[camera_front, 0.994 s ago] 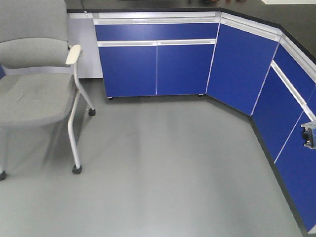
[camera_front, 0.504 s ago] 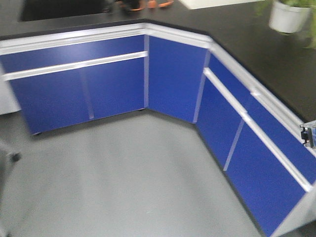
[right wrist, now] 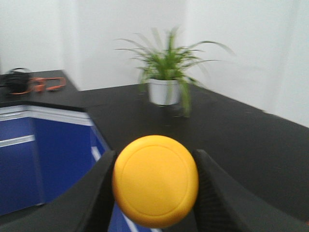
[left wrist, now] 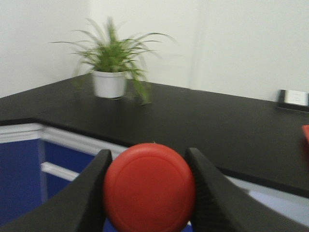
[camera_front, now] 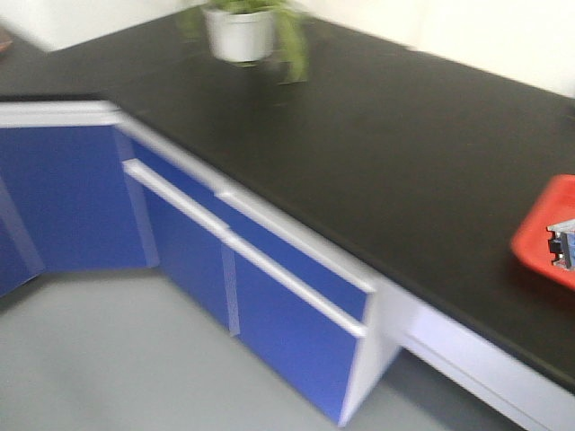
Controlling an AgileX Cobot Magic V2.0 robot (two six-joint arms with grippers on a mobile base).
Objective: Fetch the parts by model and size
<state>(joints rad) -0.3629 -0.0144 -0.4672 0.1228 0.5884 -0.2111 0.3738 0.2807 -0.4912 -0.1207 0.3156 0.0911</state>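
My left gripper (left wrist: 149,193) is shut on the red-capped push button (left wrist: 148,188); its round cap faces the left wrist camera and fills the gap between the black fingers (left wrist: 82,203). In the right wrist view my right gripper (right wrist: 155,183) is shut on the yellow-capped push button (right wrist: 155,180), cap toward the lens. The bases of both buttons are hidden behind the caps. Both grippers hang in the air before a black countertop (camera_front: 377,153).
The black countertop (left wrist: 203,121) runs along blue cabinets (camera_front: 269,296) with white handles. A potted plant (camera_front: 241,31) stands at its far corner. A red tray (camera_front: 544,235) lies on the counter at the right edge. Grey floor (camera_front: 108,359) lies below.
The front view has swung right: the chair has passed out to the left, and the plant, long counter and red tray have come in.
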